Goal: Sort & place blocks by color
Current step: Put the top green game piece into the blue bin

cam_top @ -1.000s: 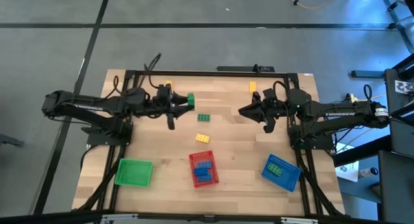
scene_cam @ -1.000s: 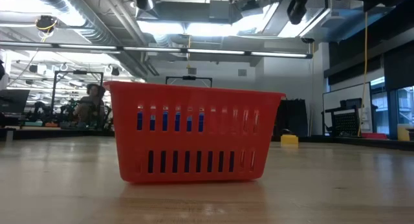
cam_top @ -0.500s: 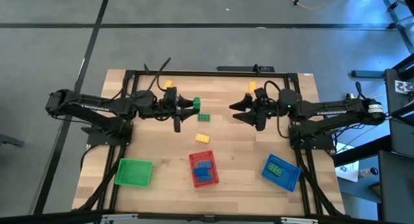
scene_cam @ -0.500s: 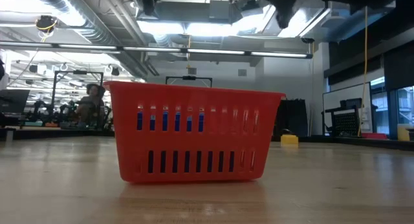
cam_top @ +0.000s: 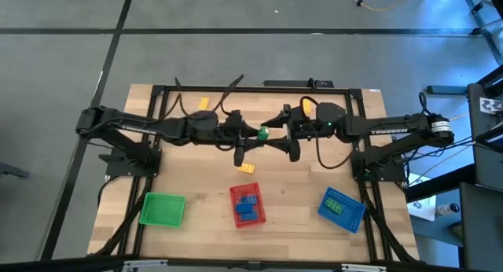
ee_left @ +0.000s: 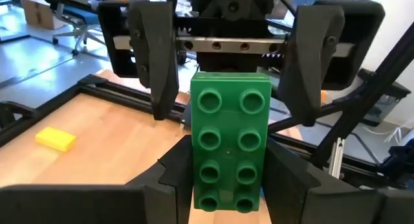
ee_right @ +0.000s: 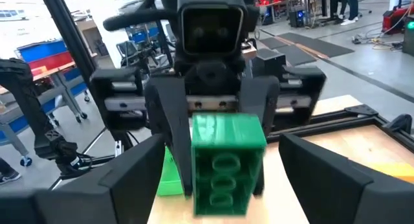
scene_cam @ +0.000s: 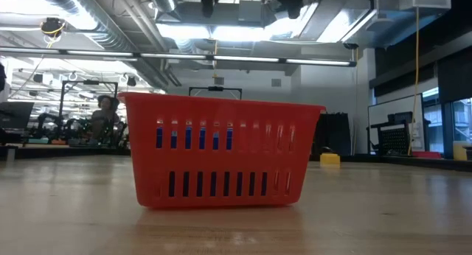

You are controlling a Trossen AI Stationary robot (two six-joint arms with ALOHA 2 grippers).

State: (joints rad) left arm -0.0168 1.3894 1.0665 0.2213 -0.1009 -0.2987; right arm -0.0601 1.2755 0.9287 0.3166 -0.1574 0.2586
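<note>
As the two arms meet nose to nose, table (cam_top: 189, 178): its middle lies under both claws.
Change: half a second ago the claws were well apart, and now they face each other almost touching, so a hand-over looks to be under way.
Trays: the green tray (cam_top: 163, 209), red tray (cam_top: 234, 195) and blue tray (cam_top: 354, 217) all lie well away from the claws, at the near edge. The red tray holds blue bricks and the blue tray holds green ones.
Left gripper (cam_top: 250, 134): pinching the green block, studs facing back toward the left arm, and pushed out toward the other claw.
Right gripper (cam_top: 277, 135): fingers spread wide, one on each side of the offered brick and not yet touching it.
Green block (ee_left: 229, 146): between the left claw's fingers, with its underside reaching into the right claw's gap.
Meaning: I judge the brick is bound for the right arm, which is nearer the blue tray where the other greens lie. The right claw must pinch the brick before the left claw lets go.
Loose yellow block (cam_top: 247, 167): on the wood just below the claws, not yet sorted.
Farther yellow block (cam_top: 203, 104): beside the left arm, behind its claw.
</note>
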